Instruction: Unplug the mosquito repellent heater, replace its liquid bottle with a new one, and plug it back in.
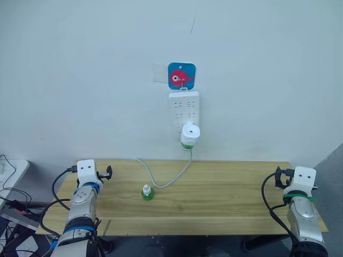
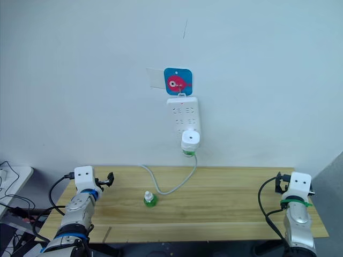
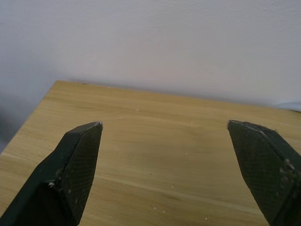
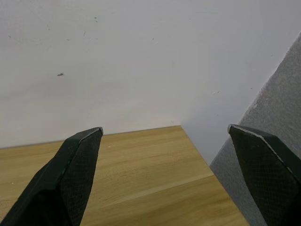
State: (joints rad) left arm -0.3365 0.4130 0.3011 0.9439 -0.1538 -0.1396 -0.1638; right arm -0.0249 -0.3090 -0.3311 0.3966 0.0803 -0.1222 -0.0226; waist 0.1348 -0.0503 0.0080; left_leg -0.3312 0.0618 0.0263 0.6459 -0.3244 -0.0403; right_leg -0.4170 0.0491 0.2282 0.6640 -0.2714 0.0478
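Heater [image 1: 190, 134] plugged into wall power strip [image 1: 184, 110] | green bottle [image 1: 147, 192] mid-table – bare wood all round | left gripper [image 3: 164, 129] agape near left edge | right gripper [image 4: 164, 132] agape, seemingly at right corner

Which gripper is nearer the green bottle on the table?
Left. The left gripper sits a short way to the green bottle's left; the right gripper is across the table, near its right edge.

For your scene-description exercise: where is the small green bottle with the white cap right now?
In the left eye view, the small green bottle with a white cap stands upright on the wooden table, left of centre, beside the grey cable.
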